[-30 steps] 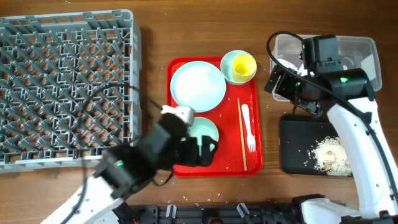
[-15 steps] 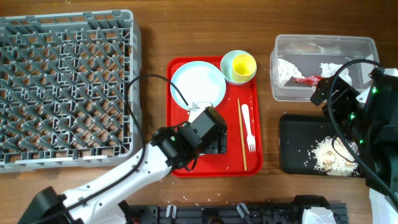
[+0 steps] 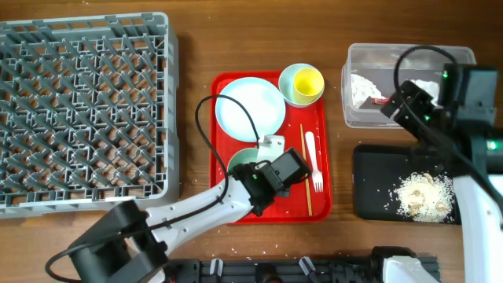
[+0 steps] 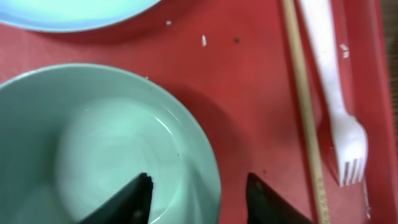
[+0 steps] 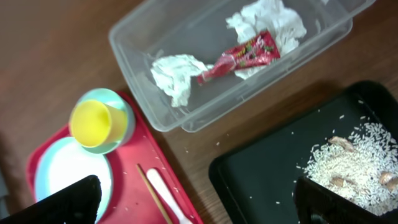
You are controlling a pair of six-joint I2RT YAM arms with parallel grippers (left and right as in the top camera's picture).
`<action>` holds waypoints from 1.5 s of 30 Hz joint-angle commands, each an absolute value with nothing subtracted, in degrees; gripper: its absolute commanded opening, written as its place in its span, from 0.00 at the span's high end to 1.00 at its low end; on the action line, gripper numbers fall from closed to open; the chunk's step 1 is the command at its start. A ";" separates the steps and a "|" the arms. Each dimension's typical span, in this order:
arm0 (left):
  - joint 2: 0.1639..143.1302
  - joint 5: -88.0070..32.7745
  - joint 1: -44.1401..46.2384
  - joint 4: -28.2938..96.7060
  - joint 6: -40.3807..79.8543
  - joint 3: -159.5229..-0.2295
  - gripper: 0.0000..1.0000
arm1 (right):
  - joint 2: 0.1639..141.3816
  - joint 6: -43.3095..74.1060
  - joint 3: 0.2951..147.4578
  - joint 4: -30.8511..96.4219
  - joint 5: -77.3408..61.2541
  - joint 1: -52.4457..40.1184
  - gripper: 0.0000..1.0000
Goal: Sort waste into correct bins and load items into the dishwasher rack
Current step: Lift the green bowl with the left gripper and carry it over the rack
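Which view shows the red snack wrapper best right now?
Right wrist: the red snack wrapper lies unobstructed among tissues in the clear tub. Overhead shows only a red sliver, the rest hidden by the right arm; left wrist misses it.

Left arm [image 3: 196,211]: white rounded link shells, black joint housings, black wrist block, small white bracket [image 3: 272,144] on top. Thin black cable [image 3: 206,126] loops off wrist. Right arm [image 3: 479,212]: same white shell, black blocks, green indicator lights [image 3: 445,75], own black cable arc. Left gripper fingers [image 4: 127,200]: matte black, wedge-shaped.
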State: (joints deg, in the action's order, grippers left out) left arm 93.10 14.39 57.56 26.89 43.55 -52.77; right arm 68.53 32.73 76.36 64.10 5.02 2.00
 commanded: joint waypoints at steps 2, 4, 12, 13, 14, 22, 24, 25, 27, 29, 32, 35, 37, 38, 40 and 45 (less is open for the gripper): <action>95.90 16.38 57.98 25.98 44.01 -53.91 0.61 | 75.68 33.47 77.01 63.09 6.20 2.26 0.00; 97.65 16.34 58.04 25.45 44.01 -53.91 0.70 | 78.81 29.36 77.03 61.08 5.87 2.26 0.00; 98.61 17.91 58.02 24.18 43.99 -53.84 0.96 | 76.49 25.41 77.03 61.06 5.10 2.26 0.00; 98.70 17.87 58.02 24.21 43.99 -53.84 0.96 | 76.14 25.39 77.03 61.10 5.13 2.28 0.00; 98.70 17.85 58.02 24.21 43.99 -53.84 0.96 | 76.01 25.43 77.03 61.12 5.10 2.26 0.00; 91.96 14.55 57.98 24.18 43.99 -53.93 0.96 | 75.96 25.47 77.03 60.82 5.10 2.26 0.00; 88.09 14.37 57.98 24.58 43.97 -53.93 0.96 | 75.96 25.50 77.03 60.80 5.10 2.26 0.00; 85.58 14.39 57.98 25.04 43.94 -53.93 0.96 | 75.96 25.52 77.03 60.80 5.10 2.26 0.00; 80.53 14.44 57.95 25.98 43.72 -53.93 0.96 | 75.96 25.50 77.03 60.82 5.10 2.26 0.00; 75.81 14.39 57.74 26.87 42.33 -53.93 0.96 | 75.96 25.50 77.03 60.80 5.10 2.26 0.00; 68.93 14.39 56.01 28.62 42.19 -53.93 0.96 | 75.96 25.50 77.03 60.80 5.10 2.26 0.00; 60.49 10.00 50.68 29.34 36.29 -53.93 0.96 | 75.96 25.50 77.03 60.82 5.10 2.26 0.00; 54.52 3.84 42.96 29.76 31.77 -53.93 0.96 | 75.96 25.50 77.03 60.80 5.10 2.26 0.00; 52.34 1.43 39.40 30.11 29.69 -53.93 0.96 | 75.96 25.50 77.03 60.82 5.10 2.26 0.00; 48.51 -5.63 29.02 30.92 24.95 -53.93 0.96 | 75.96 25.50 77.03 60.82 5.10 2.26 0.00; 48.12 -21.65 -0.43 27.79 20.95 -53.91 0.96 | 75.96 25.50 77.03 60.80 5.10 2.26 0.00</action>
